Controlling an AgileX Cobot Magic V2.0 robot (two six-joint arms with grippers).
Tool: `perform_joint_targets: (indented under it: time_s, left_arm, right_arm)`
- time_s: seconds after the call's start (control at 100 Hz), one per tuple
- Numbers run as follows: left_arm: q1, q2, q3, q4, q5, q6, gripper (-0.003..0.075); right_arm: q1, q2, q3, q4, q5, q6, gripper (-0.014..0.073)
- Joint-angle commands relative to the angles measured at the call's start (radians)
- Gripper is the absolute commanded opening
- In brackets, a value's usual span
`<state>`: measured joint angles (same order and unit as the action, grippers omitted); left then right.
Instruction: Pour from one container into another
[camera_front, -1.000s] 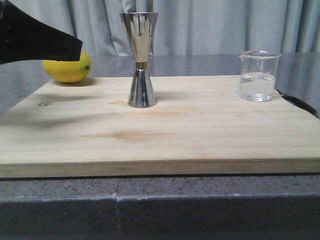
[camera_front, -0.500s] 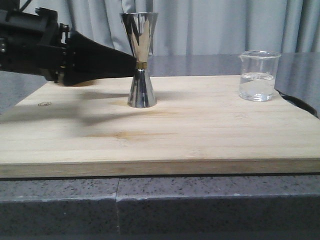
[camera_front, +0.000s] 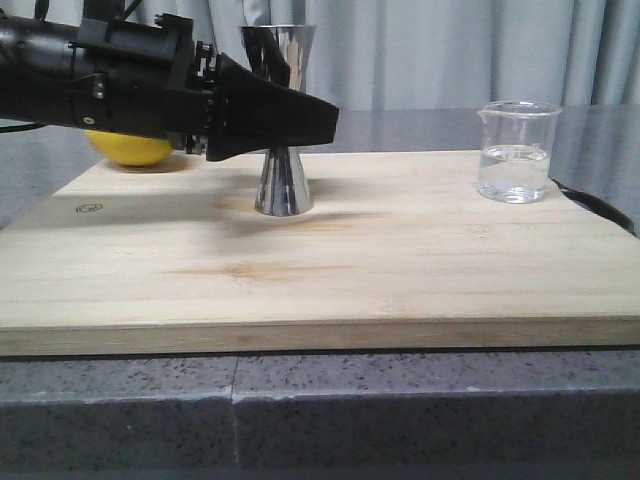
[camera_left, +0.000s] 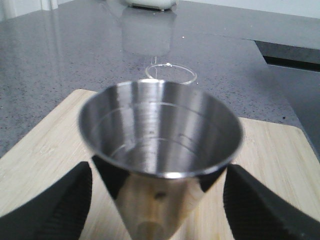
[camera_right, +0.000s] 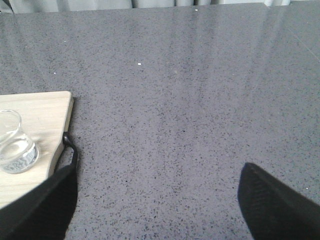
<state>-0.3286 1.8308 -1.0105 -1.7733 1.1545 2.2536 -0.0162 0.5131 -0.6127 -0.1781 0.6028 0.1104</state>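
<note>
Reaching in from the left, our left gripper (camera_left: 157, 200) had straddled the jigger (camera_front: 281, 120), fingers spread and not yet clamped, while the beaker (camera_front: 516, 152) waited well apart, unpoured.

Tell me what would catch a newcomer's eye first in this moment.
The black left gripper reaching in from the left, its open fingers either side of the shiny steel jigger standing mid-board. Next, the glass beaker of clear liquid, alone at the wooden board's far right corner, and the yellow lemon peeking from behind the arm.
</note>
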Motion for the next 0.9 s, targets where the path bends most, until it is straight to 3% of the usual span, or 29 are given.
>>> perform_joint_targets:
  time_s: [0.0,0.18,0.34,0.89]
  left_arm:
    - [-0.01,-0.039,-0.033,-0.075,0.089,0.0,0.0465]
    - [-0.01,-0.039,-0.036,-0.075,0.11,0.0,0.0286]
    - [-0.01,-0.039,-0.037,-0.075,0.113,0.0,0.0209]
    - [-0.01,-0.052,-0.042,-0.075,0.113,0.0,0.0206]
  right_arm:
    - [-0.002,0.013,-0.037,-0.017,-0.075,-0.005,0.0564]
    - [-0.002,0.013,-0.037,-0.017,-0.075,-0.005,0.0564]
    - [-0.002,0.013,-0.037,-0.017,-0.075,-0.005,0.0564]
    - [-0.002,0.013,-0.037,-0.017,-0.075,-0.005,0.0564]
